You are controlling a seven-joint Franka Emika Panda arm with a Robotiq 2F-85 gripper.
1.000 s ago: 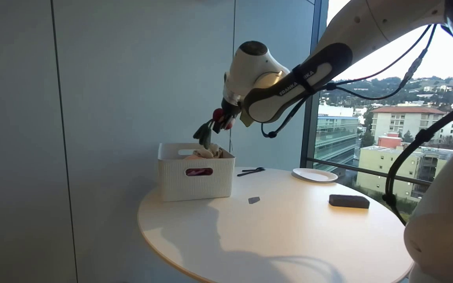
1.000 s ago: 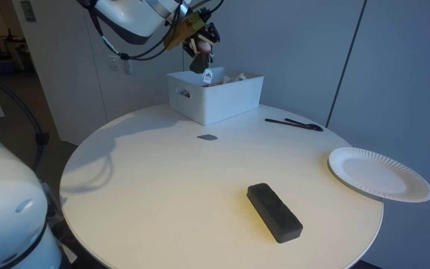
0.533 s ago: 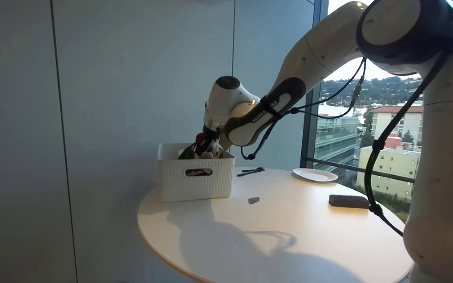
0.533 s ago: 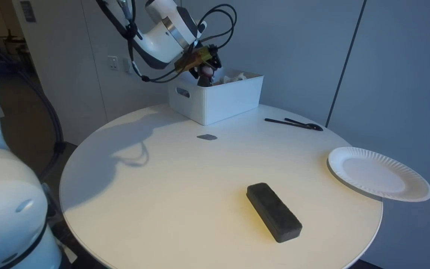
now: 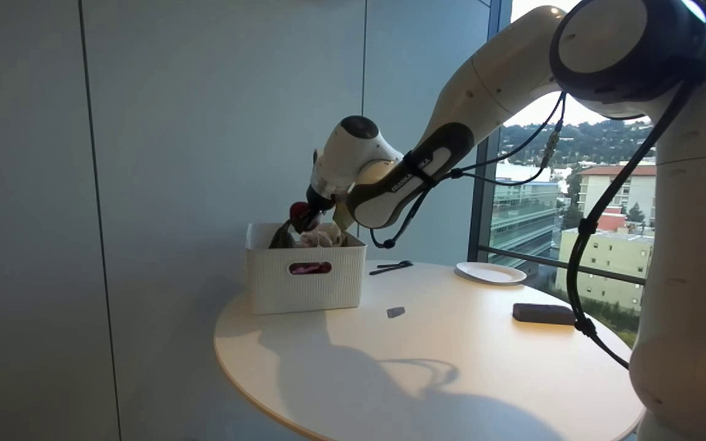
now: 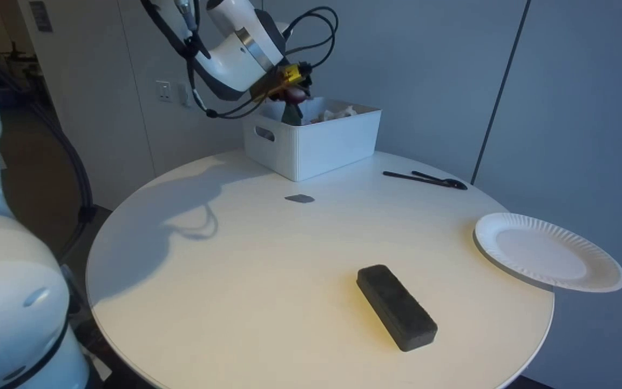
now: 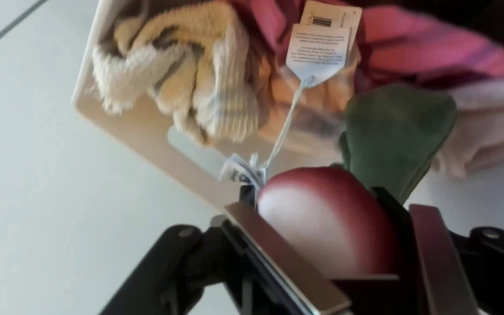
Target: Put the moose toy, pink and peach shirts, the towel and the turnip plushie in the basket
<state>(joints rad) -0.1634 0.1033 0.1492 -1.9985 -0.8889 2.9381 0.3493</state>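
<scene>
The white basket (image 5: 307, 288) stands at the table's far edge. My gripper (image 7: 328, 210) is tilted at the basket's opening, its fingers (image 7: 438, 249) spread wide. Between them sits the turnip plushie (image 7: 322, 218), its red and white bulb just above rim height, as an exterior view shows (image 5: 299, 214). Its green leaves (image 7: 396, 131) reach down into the basket. Also inside lie the cream towel (image 7: 230, 92), in a corner, the peach shirt (image 7: 330, 103) and the pink shirt (image 7: 435, 43). A paper tag hangs off the plushie over the shirts. The moose toy is hidden or out of view.
On the table are black utensils (image 6: 435, 181), a white paper plate (image 6: 543, 254) overhanging the edge, a dark block (image 6: 397, 308) and a flat grey patch (image 6: 300, 198). The wall (image 5: 206, 153) rises close behind the basket.
The arm has come down, bringing the turnip plushie from above the basket to its opening. Over the last half second the gripper has tilted and its fingers have spread.
</scene>
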